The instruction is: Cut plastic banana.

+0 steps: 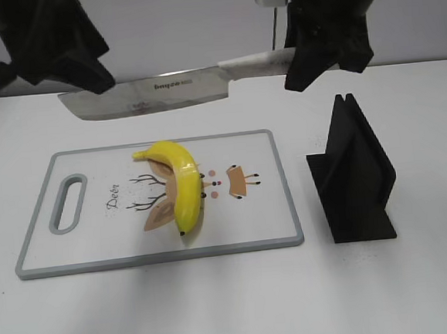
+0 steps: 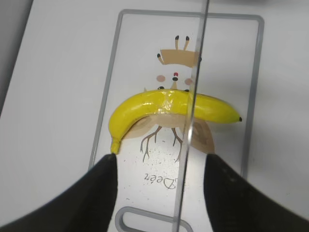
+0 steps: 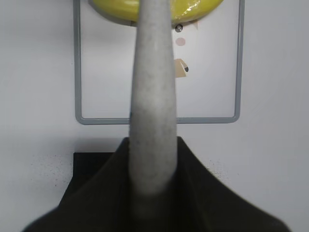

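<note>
The right pincer [image 1: 315, 55] is closed on the knife [image 1: 148, 94] handle, blade held above the banana [image 1: 180, 187], which lies on the cutting board [image 1: 280, 201]. The left pincer [image 2: 159, 193] stands apart around the blade tip.

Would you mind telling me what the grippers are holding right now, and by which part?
The right gripper holds the knife by its pale handle. The left gripper straddles the blade's tip end; actual contact cannot be told.
</note>
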You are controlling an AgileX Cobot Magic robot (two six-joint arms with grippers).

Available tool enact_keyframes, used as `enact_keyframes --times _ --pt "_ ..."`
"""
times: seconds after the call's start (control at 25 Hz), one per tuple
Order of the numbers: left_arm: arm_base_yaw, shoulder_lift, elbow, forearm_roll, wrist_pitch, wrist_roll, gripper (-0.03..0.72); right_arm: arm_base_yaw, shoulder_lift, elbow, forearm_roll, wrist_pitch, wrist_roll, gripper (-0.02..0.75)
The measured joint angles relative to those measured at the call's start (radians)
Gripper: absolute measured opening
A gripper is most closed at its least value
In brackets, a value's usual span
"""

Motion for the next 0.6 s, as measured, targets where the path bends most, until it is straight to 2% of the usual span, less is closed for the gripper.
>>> enact_keyframes --times 0.2,0.4,0.6 --pt "0.0 0.068 -0.001 0.017 -0.05 0.003 0.511 0.0 0.033 0.0 0.004 -0.009 0.0 0.167" --pt "0.0 0.1 -0.001 0.02 -0.079 0.004 0.369 -0.003 0.051 -0.001 0.003 -0.05 0.002 0.167" --pt "0.0 0.132 -0.001 0.02 -0.09 0.004 0.321 -0.009 0.051 -0.001 0.017 -0.072 0.0 0.167"
